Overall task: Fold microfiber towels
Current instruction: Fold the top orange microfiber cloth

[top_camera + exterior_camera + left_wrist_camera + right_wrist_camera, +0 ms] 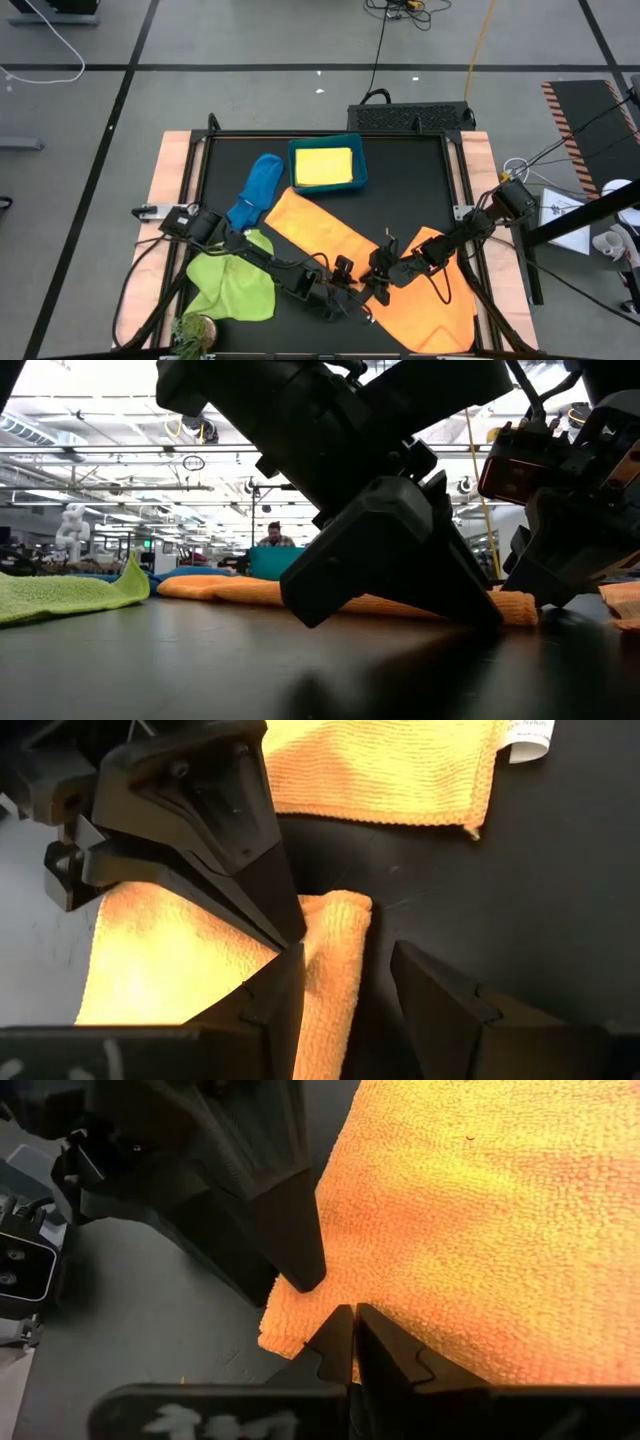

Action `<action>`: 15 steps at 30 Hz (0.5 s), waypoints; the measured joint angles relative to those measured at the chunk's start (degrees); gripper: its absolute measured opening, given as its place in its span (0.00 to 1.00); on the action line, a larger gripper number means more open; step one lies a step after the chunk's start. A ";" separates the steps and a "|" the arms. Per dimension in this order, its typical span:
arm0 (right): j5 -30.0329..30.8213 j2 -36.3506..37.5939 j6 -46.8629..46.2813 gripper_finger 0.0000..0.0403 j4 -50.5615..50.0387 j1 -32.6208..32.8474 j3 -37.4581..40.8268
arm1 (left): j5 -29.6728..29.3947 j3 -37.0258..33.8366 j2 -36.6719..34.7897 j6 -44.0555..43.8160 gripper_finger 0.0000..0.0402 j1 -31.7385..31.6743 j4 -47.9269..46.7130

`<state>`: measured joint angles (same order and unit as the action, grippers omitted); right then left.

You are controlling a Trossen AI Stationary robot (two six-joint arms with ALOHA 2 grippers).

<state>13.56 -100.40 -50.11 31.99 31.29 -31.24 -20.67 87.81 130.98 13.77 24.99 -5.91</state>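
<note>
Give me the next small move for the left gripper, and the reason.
Probably close the left gripper: its open fingers straddle the raised corner of the orange towel, while the right gripper looks pinched shut on that same edge.

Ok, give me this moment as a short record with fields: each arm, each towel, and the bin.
left gripper: open, low at the table's front, fingers around a raised corner of the orange towel
right gripper: shut on the orange towel's edge, close beside the left gripper
second orange towel: front right, under the right arm
blue towel: bunched, left of the bin
green towel: crumpled, front left
yellow towel: folded, inside the teal bin
teal bin: back centre of the table
</note>
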 joint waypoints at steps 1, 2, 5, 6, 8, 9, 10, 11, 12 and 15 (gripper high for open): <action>-0.04 -0.02 0.00 0.02 0.08 -0.11 0.00 | 0.04 -0.02 0.00 -0.01 0.39 -0.19 0.13; -0.07 -0.02 -0.02 0.02 0.17 -0.17 0.02 | 0.09 -0.07 0.00 -0.02 0.39 -0.29 0.34; -0.04 -0.04 -0.02 0.02 0.23 -0.17 0.02 | 0.02 -0.13 0.02 0.73 0.39 -0.33 0.99; -0.04 -0.04 -0.04 0.02 0.27 -0.17 0.04 | 0.04 -0.15 0.04 0.99 0.37 -0.33 1.15; -0.02 -0.05 -0.07 0.02 0.31 -0.17 0.04 | 0.37 -0.17 0.09 1.40 0.32 -0.37 1.20; -0.02 -0.07 -0.09 0.02 0.31 -0.17 0.04 | 0.89 -0.17 0.09 1.43 0.29 -0.42 1.20; 0.00 -0.07 -0.11 0.02 0.33 -0.17 0.04 | 1.39 -0.17 0.10 1.42 0.26 -0.44 1.22; 0.02 -0.07 -0.13 0.02 0.33 -0.17 0.07 | 1.74 -0.18 0.11 1.49 0.22 -0.46 1.23; 0.08 -0.07 -0.13 0.02 0.34 -0.17 0.07 | 1.88 -0.20 0.14 1.52 0.17 -0.44 1.26; 0.15 -0.09 -0.08 0.02 0.37 -0.17 0.07 | 2.23 -0.22 0.20 1.05 0.04 -0.41 1.35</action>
<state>13.72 -100.49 -50.19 32.36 31.11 -31.18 -18.44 87.59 131.18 14.82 24.58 -4.56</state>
